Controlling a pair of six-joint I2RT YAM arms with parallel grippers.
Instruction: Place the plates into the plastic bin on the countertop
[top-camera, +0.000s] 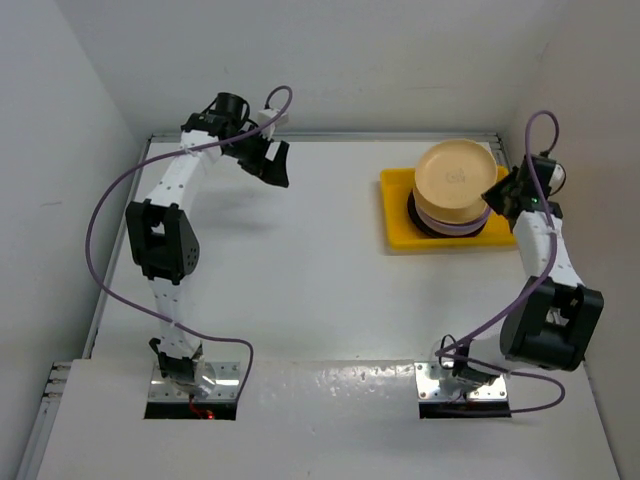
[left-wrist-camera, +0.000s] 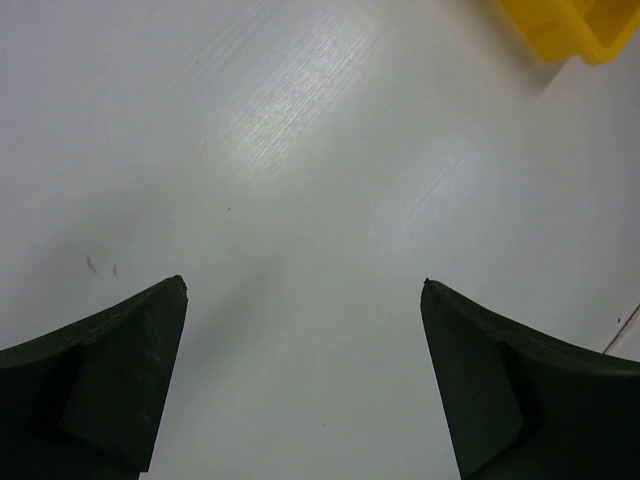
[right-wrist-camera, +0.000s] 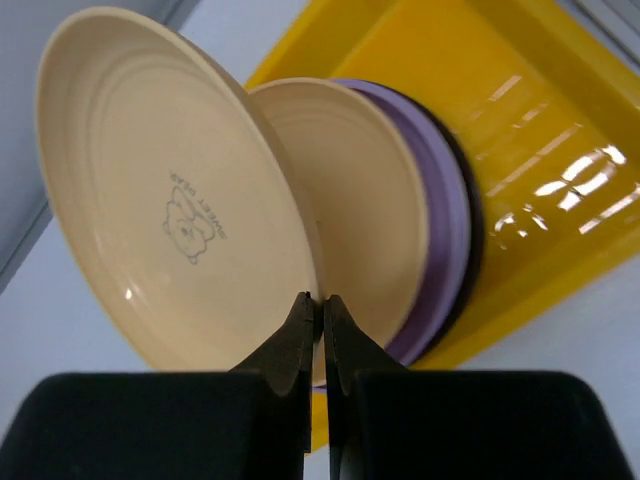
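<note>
Right pincer (right-wrist-camera: 317, 299): clamped on the rim of a pale orange plate (right-wrist-camera: 170, 190), tilted over the stack (right-wrist-camera: 375, 200) in the yellow bin (right-wrist-camera: 545, 120). Left pincer (left-wrist-camera: 304, 283): spread wide, empty, above the counter (left-wrist-camera: 300, 130). Handling: level the plate and lower it centred before release.

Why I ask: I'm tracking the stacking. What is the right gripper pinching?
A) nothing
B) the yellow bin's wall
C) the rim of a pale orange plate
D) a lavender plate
C: the right wrist view shows the right gripper shut on the rim of the pale orange plate, which is tilted above the other plates in the yellow plastic bin.
</note>
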